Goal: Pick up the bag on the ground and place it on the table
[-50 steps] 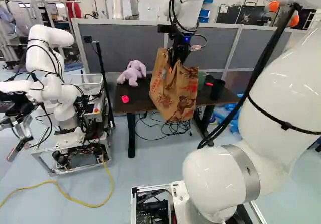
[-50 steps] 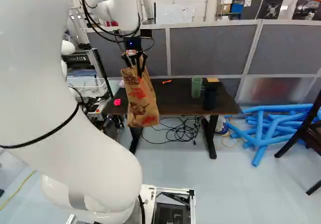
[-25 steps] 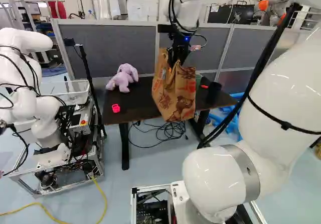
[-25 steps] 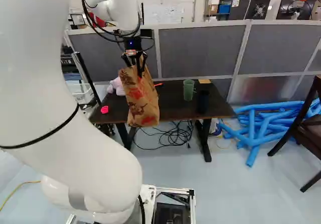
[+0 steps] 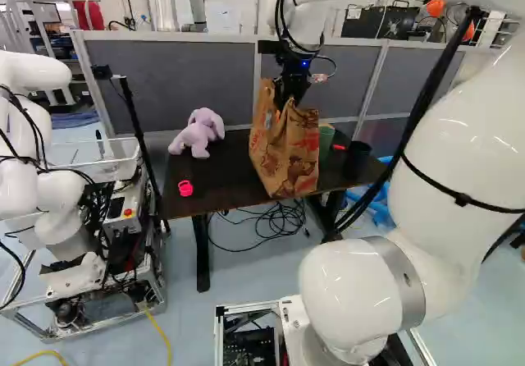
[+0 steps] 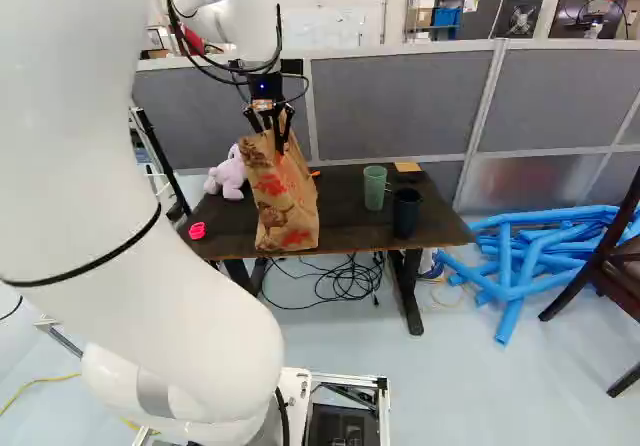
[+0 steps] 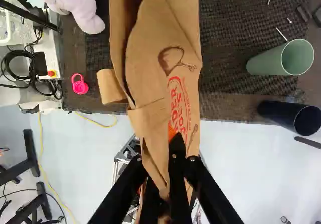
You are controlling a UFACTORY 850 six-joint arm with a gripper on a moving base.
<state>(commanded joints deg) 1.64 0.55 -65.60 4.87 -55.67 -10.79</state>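
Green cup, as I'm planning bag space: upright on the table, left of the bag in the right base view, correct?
No: the right base view shows the green cup right of the bag, upright on the table as you say.

In the left base view, looks ahead and slightly down from behind the arm (image 5: pixel 459 185), at its left; in the right base view, likewise from its right. In both, takes in the table (image 6: pixel 350 221) beyond close white links. In the wrist view, looks down along the gripper (image 6: pixel 275 134), very near the bag (image 7: pixel 160 48), sharing table and purple toy (image 5: pixel 197 132) with both.
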